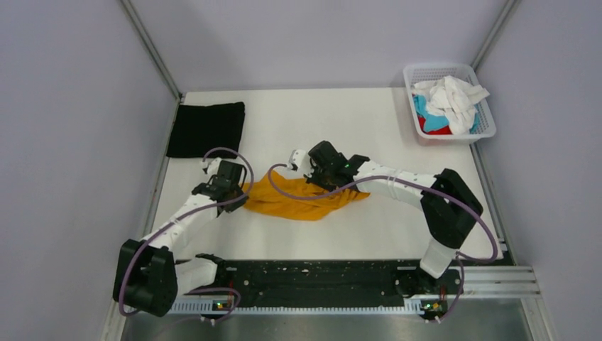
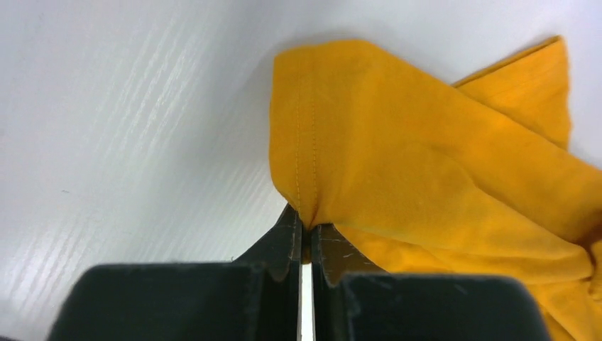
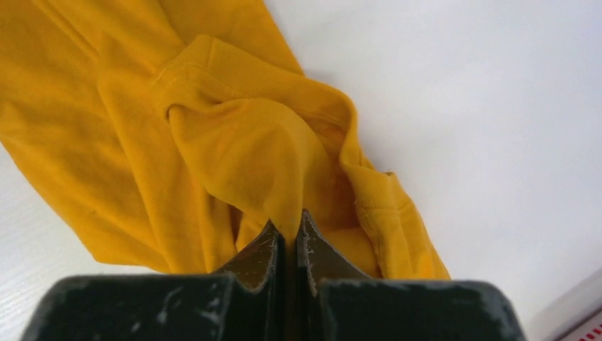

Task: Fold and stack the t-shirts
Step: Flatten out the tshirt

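Left gripper (image 2: 304,233) pinching orange t-shirt (image 1: 298,207) hem | right gripper (image 3: 289,229) pinching its fold | both arms low

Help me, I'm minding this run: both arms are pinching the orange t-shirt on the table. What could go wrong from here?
1. The left fingers grip only a thin bit of stitched hem on the orange t-shirt, so it may slip out on lifting.
2. The right fingers pinch a bunched fold, perhaps several layers, so the shirt may come up twisted rather than spread flat.
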You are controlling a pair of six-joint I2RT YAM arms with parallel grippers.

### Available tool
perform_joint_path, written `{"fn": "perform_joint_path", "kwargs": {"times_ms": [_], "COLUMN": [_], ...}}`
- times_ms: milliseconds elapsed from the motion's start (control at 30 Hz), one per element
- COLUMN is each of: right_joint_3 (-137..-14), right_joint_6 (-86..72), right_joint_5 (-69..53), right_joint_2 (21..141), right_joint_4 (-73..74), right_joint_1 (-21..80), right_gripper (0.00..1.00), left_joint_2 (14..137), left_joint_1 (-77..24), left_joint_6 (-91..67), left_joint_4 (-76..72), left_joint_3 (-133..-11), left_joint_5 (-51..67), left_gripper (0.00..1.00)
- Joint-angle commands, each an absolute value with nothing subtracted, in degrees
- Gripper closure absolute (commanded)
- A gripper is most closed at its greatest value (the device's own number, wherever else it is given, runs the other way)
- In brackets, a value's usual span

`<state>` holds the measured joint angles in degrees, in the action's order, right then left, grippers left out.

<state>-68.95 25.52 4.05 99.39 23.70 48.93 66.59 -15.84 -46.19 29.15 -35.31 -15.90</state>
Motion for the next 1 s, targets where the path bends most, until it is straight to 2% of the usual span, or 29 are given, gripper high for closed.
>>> {"fn": "perform_joint_path", "kwargs": {"times_ms": [0,167,233,400,600,800,967], "right_joint_3": [-65.1,-59.5,-58.6,-58.6,-63.9,-72.5,-76.7], "right_joint_6": [19.5,8.9,5.3,2.1,-0.9,-7.6,-11.6], "right_joint_5": [12.1,24.4,25.5,20.1,21.4,9.2,5.2], "right_joint_2": [89.3,75.9,69.4,55.8,45.0,39.8,38.9], "right_joint_4": [13.5,4.5,3.1,0.5,2.9,9.5,15.0], "right_joint_1": [48.9,46.6,45.1,44.2,44.2,44.2,44.2], "right_gripper": [1.00,1.00,1.00,1.00,1.00,1.00,1.00], "left_joint_2": [61.5,54.0,50.8,42.0,34.0,29.3,28.2], "left_joint_1": [-15.6,-15.6,-15.6,-15.6,-15.6,-15.6,-15.6], "left_joint_6": [-44.2,-42.9,-42.5,-39.6,-36.7,-34.2,-34.2], "left_joint_4": [36.0,39.3,39.0,33.8,33.8,32.2,32.1], "left_joint_3": [-41.5,-46.2,-48.7,-55.0,-63.8,-71.0,-73.1], "left_joint_5": [-16.9,-18.8,-18.7,-16.3,-21.3,-13.6,-10.5], "left_gripper": [1.00,1.00,1.00,1.00,1.00,1.00,1.00]}}
